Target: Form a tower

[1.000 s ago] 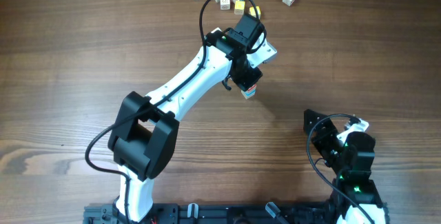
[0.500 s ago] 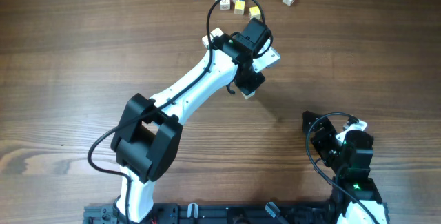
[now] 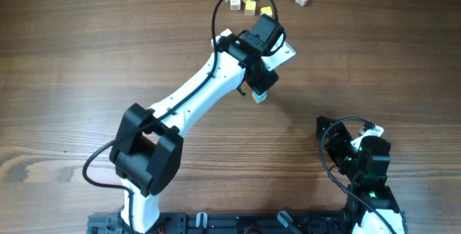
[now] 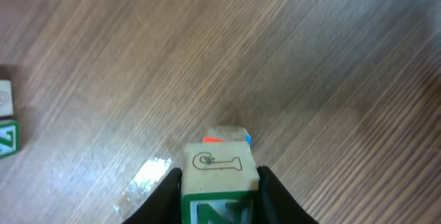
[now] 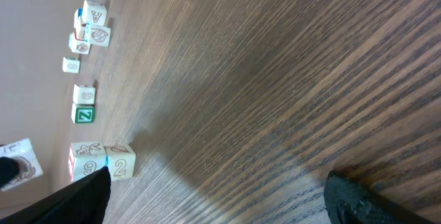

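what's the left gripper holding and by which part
The left gripper holds a pale cube with a green N face, pinched by two opposite sides, over the tower. The right gripper is open, empty.

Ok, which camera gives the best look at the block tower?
The right wrist view: it shows the tower from the side, two stacked blocks. Overhead, the left gripper covers nearly all of it. In the left wrist view the held block hides all but a red and blue edge.
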